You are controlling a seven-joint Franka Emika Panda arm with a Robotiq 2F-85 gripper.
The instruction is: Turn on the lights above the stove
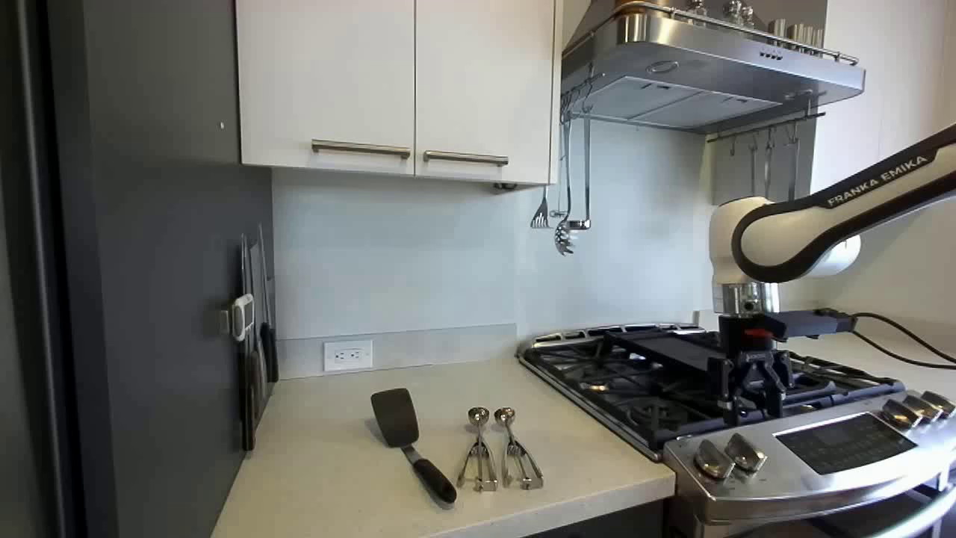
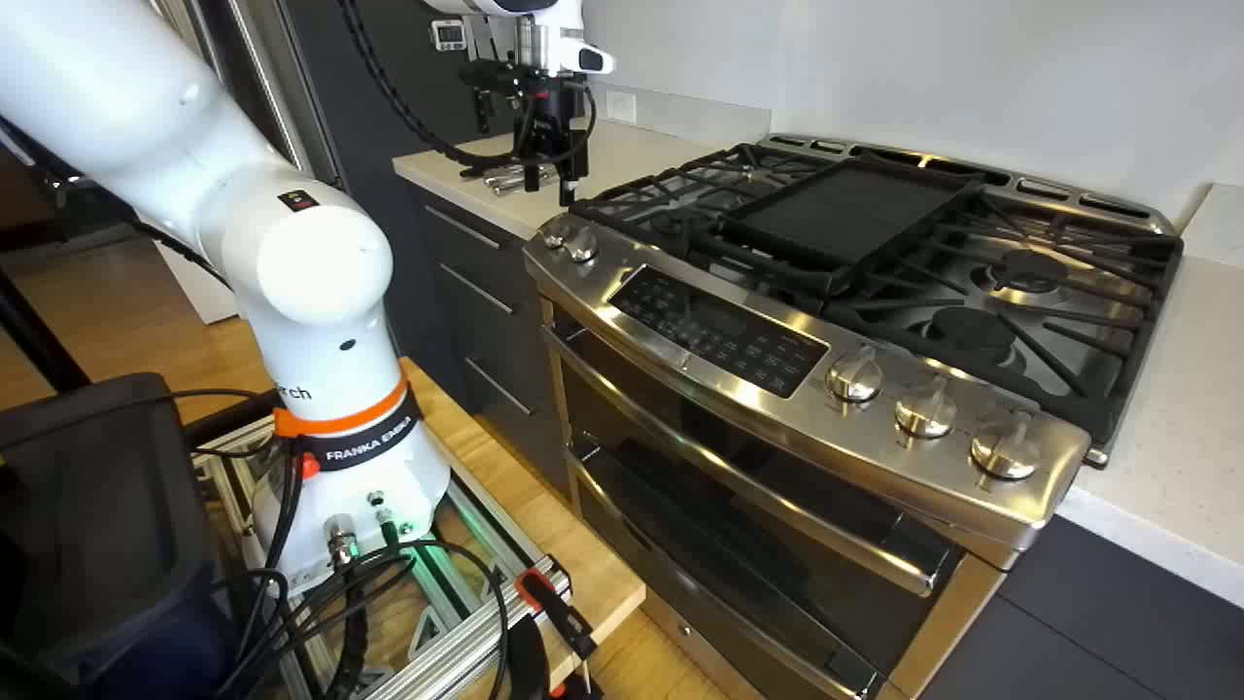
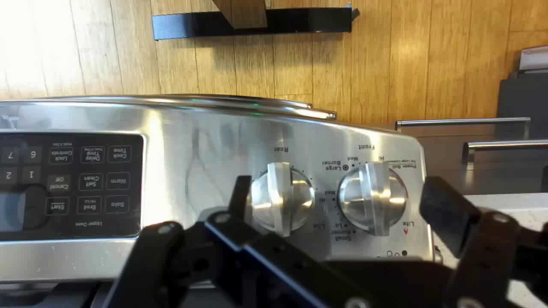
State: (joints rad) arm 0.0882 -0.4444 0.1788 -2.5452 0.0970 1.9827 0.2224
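Observation:
The steel range hood (image 1: 717,67) hangs over the stove in an exterior view. A row of small dark buttons (image 1: 771,55) is on its front face. A round lamp fitting (image 1: 662,67) on its underside looks grey and unlit. The hood is out of view elsewhere. My gripper (image 1: 751,409) points straight down, well below the hood, near the stove's front control panel. It also shows in the other exterior view (image 2: 550,187). In the wrist view my gripper (image 3: 340,199) is open, its fingers wide apart with nothing held; two knobs lie below and between them.
The stove (image 2: 680,282) has black grates, a griddle (image 2: 860,209) and steel knobs (image 3: 373,199). On the counter (image 1: 336,471) lie a black spatula (image 1: 396,418) and two metal scoops (image 1: 478,448). Utensils (image 1: 586,164) hang beside the hood. White cupboards (image 1: 485,82) hang at the left.

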